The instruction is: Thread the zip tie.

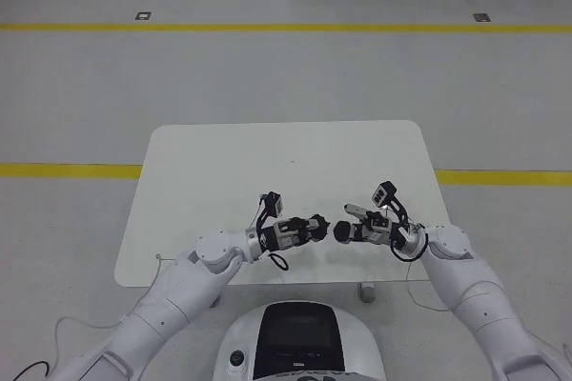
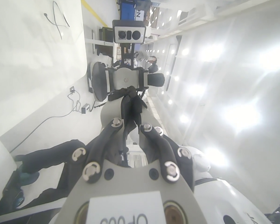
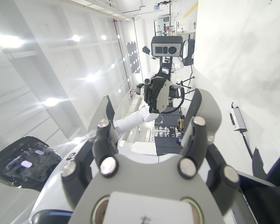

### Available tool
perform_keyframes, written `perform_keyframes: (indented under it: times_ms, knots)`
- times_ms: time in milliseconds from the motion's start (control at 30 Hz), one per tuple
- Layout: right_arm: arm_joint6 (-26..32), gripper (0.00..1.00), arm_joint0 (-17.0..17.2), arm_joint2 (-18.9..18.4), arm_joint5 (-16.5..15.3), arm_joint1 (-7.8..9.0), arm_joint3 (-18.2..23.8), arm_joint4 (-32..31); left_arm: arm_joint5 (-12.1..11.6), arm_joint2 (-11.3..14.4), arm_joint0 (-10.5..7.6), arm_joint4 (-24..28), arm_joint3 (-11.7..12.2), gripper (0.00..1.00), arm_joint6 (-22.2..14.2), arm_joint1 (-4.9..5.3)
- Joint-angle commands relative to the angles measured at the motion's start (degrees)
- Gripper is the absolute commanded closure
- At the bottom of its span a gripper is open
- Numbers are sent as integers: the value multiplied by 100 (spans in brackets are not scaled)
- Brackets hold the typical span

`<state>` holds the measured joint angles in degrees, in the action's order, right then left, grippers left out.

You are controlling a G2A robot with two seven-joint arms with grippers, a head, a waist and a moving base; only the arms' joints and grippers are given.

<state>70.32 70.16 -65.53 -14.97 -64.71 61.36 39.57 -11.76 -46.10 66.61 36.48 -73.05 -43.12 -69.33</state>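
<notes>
While both arms were bent inward from their two sides, I saw the left gripper (image 1: 322, 229) and the right gripper (image 3: 152, 97) facing each other, tip to tip, above the front part of the white surface (image 1: 286, 162). Both wrists were rolled onto their side, so the surface ran along one side of each wrist view, apart from the grippers.

The left gripper was closed on a black zip tie (image 2: 130, 104). The strip stood out from its tips towards the right gripper. The fingers (image 3: 198, 103) of the right gripper were spread wide and gripped nothing. The free end of the tie stopped well short of that palm. The tie was the one thing between the two grippers.

A few thin black ties (image 2: 58, 20) lay loose elsewhere on the surface, well apart from both grippers. On the floor beyond the surface's edge lay a cable with a small power adapter (image 2: 85, 108), and yellow lines (image 1: 286, 27) crossed the floor farther away.

The grippers hung nearer to the front edge than to the far one, and well apart from both side edges. The larger part of the surface stretched beyond them.
</notes>
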Motion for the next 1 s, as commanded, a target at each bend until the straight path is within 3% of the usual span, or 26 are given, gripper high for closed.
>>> perform_keyframes:
  times_ms: [0, 133, 233, 333, 400, 633, 800, 967]
  knots:
    - [0, 0, 1, 0, -3, 1, 1, -6, -1, 2, -2, -35, -1, 100, -5, 0]
    - [0, 0, 1, 0, -3, 1, 1, -6, -16, -1, 0, -52, -6, 100, 27, 0]
    - [0, 0, 1, 0, -3, 1, 1, -6, -385, -43, 50, -323, 55, 100, 261, 11]
    - [0, 0, 1, 0, -3, 1, 1, -6, -768, -89, 66, -564, 191, 100, 250, 31]
    - [0, 0, 1, 0, -3, 1, 1, -6, -772, -121, 32, -997, 232, 100, 346, 48]
    - [0, 0, 1, 0, -3, 1, 1, -6, -772, -362, 194, -1924, -99, 100, 285, 72]
    - [0, 0, 1, 0, -3, 1, 1, -6, -772, -574, 371, -2013, -315, 100, 74, 62]
    - [0, 0, 1, 0, -3, 1, 1, -6, -772, -574, 371, -2013, -315, 100, 74, 62]
